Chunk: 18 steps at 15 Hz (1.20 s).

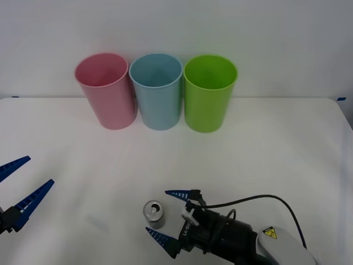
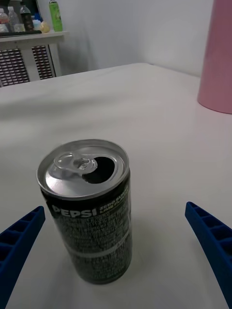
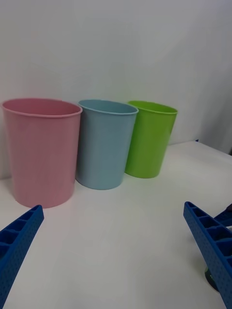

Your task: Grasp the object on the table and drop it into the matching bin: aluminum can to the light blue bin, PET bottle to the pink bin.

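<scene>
As the right gripper (image 1: 168, 216), spread wide, brackets the upright aluminum can (image 1: 154, 214) at lower centre of the bench (image 1: 265, 154), closing comes next; light blue bin (image 1: 157, 91) waits upper centre.

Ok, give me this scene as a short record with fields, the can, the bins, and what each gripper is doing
can: aluminum can upright on the table, opened top, near edge
bins: pink bin, light blue bin, lime green bin in a row at the far side
right gripper: open, low at the can, a finger on each side, not closed on it
left gripper: open, at the table's left edge, away from the can
task state: can not yet grasped
</scene>
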Motion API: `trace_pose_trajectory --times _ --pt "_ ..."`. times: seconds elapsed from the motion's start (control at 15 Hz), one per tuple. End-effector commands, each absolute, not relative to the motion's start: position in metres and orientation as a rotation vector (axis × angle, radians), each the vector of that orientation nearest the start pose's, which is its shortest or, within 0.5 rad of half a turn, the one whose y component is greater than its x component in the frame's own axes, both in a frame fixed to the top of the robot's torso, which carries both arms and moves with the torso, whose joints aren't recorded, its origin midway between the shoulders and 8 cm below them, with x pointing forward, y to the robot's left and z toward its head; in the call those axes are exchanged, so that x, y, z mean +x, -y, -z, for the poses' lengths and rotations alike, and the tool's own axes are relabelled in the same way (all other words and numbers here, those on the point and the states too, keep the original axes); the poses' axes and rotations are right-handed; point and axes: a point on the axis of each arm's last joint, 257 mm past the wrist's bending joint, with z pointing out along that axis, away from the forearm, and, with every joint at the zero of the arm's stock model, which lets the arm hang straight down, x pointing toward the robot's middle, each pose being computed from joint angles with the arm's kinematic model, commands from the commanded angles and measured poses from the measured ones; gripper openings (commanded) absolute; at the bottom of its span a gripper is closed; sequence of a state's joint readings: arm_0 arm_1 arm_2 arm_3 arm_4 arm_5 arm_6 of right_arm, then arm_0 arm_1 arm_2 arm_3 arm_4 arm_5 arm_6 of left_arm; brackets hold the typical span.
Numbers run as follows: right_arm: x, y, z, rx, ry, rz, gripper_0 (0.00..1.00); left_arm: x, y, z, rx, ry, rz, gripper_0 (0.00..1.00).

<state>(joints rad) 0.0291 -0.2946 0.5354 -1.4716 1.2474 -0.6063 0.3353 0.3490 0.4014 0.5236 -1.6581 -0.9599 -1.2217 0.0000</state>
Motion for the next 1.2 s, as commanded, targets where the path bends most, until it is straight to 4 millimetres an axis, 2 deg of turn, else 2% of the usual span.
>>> trace_pose_trajectory --times 0.07,0.6,0.67,0.73,1.2 --pt "0.3562 -0.0568 0.3358 -1.027 -1.484 -0.699 1.00 0.3423 -0.3297 0.1689 0.465 -1.441 0.567 1.00" --pt "0.3556 -0.0616 0.3383 -1.028 -1.490 -0.688 1.00 0.3423 -0.3297 0.1689 0.465 -1.441 0.567 1.00" --pt "0.3555 -0.0615 0.3385 -1.032 -1.488 -0.685 0.38 0.3423 -0.3297 0.1689 0.465 -1.441 0.567 1.00" --pt "0.3544 -0.0626 0.3385 -1.034 -1.485 -0.686 0.00 0.3423 -0.3297 0.1689 0.465 -1.441 0.567 1.00" --pt "0.3546 -0.0612 0.3360 -1.026 -1.484 -0.695 0.00 0.3423 -0.3297 0.1689 0.465 -1.441 0.567 1.00"
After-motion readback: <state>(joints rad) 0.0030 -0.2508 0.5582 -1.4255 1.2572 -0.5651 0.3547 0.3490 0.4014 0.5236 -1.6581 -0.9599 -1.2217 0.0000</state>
